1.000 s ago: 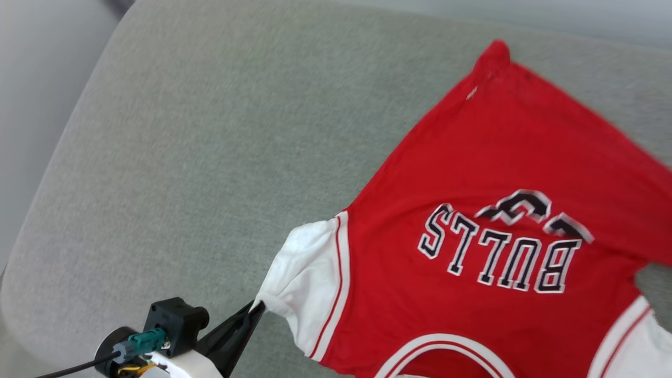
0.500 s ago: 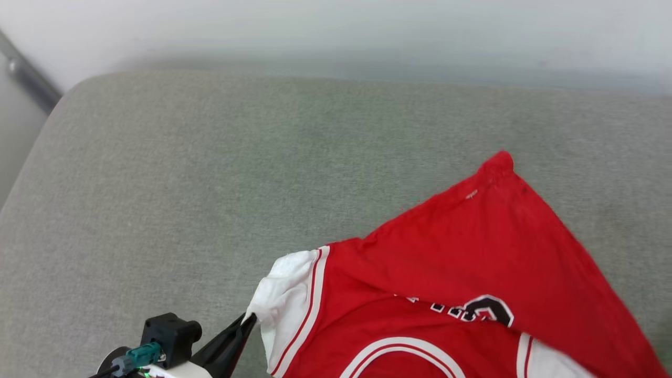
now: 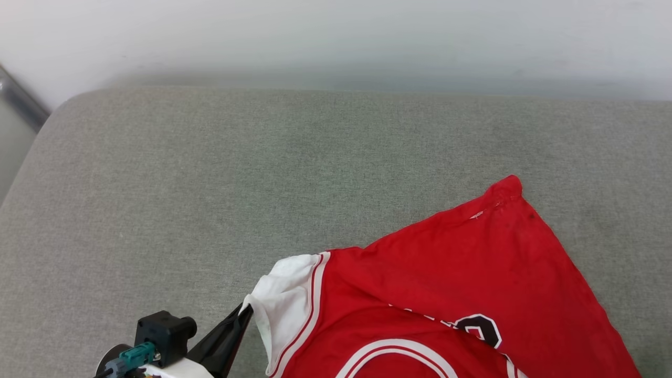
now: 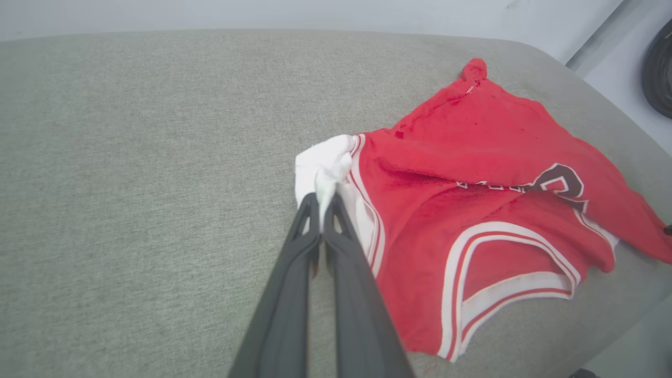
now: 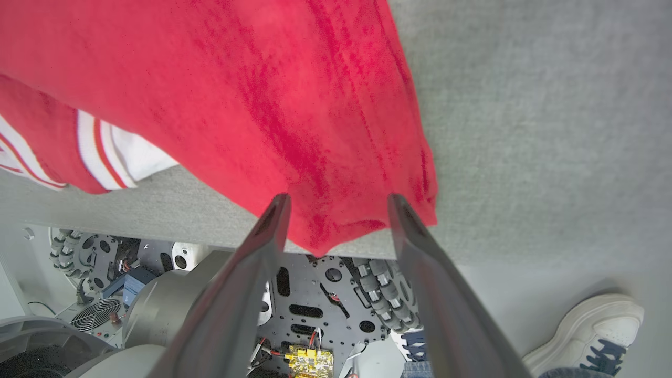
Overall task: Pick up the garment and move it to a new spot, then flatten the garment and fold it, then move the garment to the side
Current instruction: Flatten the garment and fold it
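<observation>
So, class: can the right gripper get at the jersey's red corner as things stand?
Probably yes: the right gripper has its jaws open either side of a corner of the jersey, with nothing in the way.

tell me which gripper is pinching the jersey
The left gripper, shut on the white sleeve of the garment; the right gripper stands open astride its corner.

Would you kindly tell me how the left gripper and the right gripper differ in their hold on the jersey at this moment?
The left gripper is shut, pinching the white sleeve of the jersey; the right gripper is open, fingers apart astride a red corner, gripping nothing. Both have long dark fingers at the jersey's edge.
</observation>
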Controlling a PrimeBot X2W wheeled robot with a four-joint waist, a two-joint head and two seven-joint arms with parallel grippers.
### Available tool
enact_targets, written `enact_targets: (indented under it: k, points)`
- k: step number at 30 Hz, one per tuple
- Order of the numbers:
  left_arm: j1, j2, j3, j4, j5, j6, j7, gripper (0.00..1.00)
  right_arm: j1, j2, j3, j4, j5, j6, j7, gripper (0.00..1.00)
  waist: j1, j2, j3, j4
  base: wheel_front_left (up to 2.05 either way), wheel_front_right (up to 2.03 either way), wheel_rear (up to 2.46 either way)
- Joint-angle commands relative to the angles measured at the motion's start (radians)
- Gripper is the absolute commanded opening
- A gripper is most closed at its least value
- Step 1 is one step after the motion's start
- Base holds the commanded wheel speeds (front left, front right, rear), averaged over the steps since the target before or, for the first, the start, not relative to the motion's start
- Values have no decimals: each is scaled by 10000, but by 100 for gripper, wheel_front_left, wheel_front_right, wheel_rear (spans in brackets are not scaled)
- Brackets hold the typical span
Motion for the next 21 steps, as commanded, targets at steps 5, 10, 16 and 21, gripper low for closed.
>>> enact_targets:
  k: [5,10,16,21]
  points:
    - [-275,99,-13,-251,125,-18,81,0,-913,-1005,382,-525,455,-4,-18,100,2,0,206,248,0,0,0]
    - [-507,-36,-84,-534,233,-2,140,0,-2380,-1412,570,-1066,814,-4,298,100,2,0,550,615,0,0,0]
    - [-964,-209,-262,-817,457,-111,276,0,-4582,-1572,1175,-554,505,-4,730,100,2,0,1127,1235,0,0,0]
    - [-1301,-336,-377,-1035,622,-159,364,0,-6074,-1550,1711,329,-170,-4,1017,100,2,0,1712,1784,0,0,0]
